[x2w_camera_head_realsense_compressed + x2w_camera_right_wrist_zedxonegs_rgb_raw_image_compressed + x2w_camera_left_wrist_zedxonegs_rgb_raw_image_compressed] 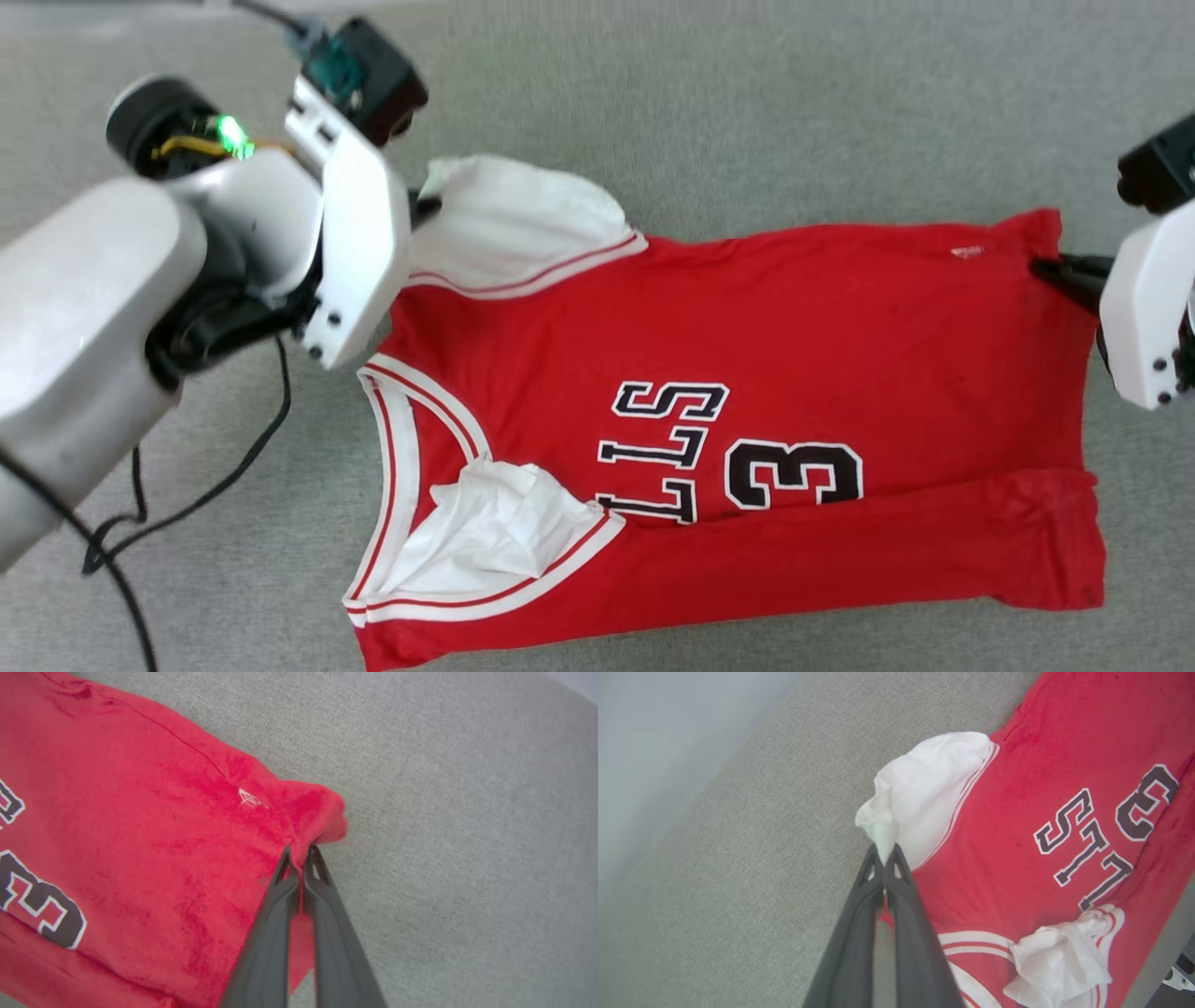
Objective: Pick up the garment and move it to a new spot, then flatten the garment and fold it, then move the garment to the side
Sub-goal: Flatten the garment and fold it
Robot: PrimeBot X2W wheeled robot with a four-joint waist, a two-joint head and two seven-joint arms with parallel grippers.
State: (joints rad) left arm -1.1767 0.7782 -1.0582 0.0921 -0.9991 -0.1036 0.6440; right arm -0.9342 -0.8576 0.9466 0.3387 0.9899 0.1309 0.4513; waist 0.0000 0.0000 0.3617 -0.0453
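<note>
Two grippers are holding the garment (747, 345) along the same edge, the far one. The left gripper (422, 207) is pinching the tip of the white far sleeve (523, 224); in the left wrist view its fingers (852, 938) are pressing together on a peak of white cloth. The right gripper (1060, 273) is clamping the far hem corner (1041, 233), and in the right wrist view its fingers (266, 952) are closing on red fabric there.

The garment is lying print-up on the grey surface (747, 103), its long axis running straight across the robot, neck toward the left arm and hem toward the right. Each arm is therefore standing at its own end of that axis. The near long side is lying turned over the body as a red strip, with the near sleeve (495, 532) crumpled on top by the neck.

The fold in hand is probably the far edge coming toward the robot, across the short axis. That calls for both grippers travelling in parallel so the held edge stays stretched. The left hold is sitting on the sleeve tip, not the shoulder, so that end may be lagging and bunching.
</note>
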